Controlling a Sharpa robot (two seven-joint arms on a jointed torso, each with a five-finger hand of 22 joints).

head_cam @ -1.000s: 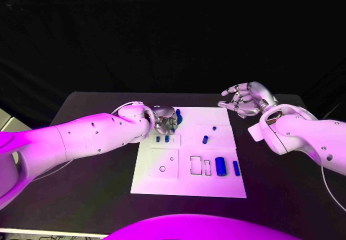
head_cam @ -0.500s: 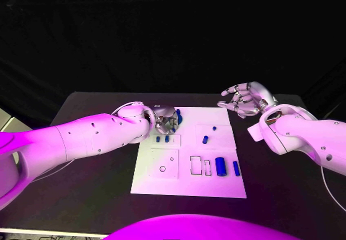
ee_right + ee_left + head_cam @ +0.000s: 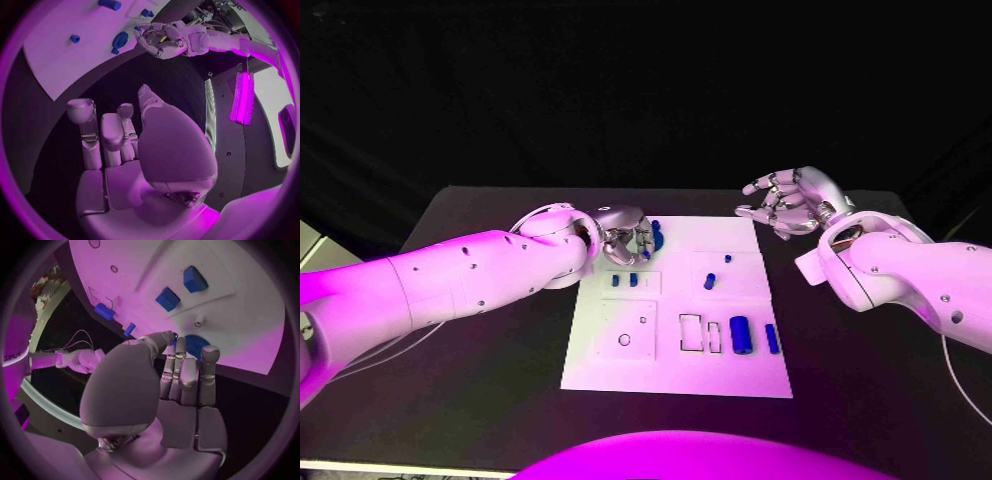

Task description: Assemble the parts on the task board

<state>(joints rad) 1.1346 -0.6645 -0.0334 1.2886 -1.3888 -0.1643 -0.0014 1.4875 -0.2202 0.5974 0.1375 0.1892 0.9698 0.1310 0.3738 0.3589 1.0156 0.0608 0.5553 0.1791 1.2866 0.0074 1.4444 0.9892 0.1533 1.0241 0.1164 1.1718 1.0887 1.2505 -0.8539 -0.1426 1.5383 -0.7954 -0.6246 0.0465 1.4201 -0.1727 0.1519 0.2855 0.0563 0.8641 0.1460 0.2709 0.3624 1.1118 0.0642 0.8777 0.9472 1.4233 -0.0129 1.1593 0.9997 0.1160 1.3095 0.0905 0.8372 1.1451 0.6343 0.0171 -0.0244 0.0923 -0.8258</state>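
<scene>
Task board [image 3: 678, 370] lies flat in the middle of the black counter [image 3: 473, 400], a white plate with blue parts on it. A round blue part [image 3: 655, 236] sits at the board's far left corner, and the left hand [image 3: 626, 238] is right at it — in the left wrist view the fingers [image 3: 180, 371] reach down side by side with their tips at the round piece, the thumb bent in beside them. Whether they actually pinch it I cannot tell.

Two small blue blocks [image 3: 625, 280] stand just nearer than that hand. Toward the board's middle are a small blue peg [image 3: 710, 281] and a tiny blue stud [image 3: 727, 258]. Near the board's right edge a thick blue cylinder [image 3: 741, 334] and a thinner blue bar [image 3: 772, 337] lie parallel, beside some empty rectangular cutouts [image 3: 700, 332].

The right hand [image 3: 790, 201] hovers above the counter just off the board's far right corner — its fingers [image 3: 111, 134] loosely spread and slightly curled, holding nothing.
</scene>
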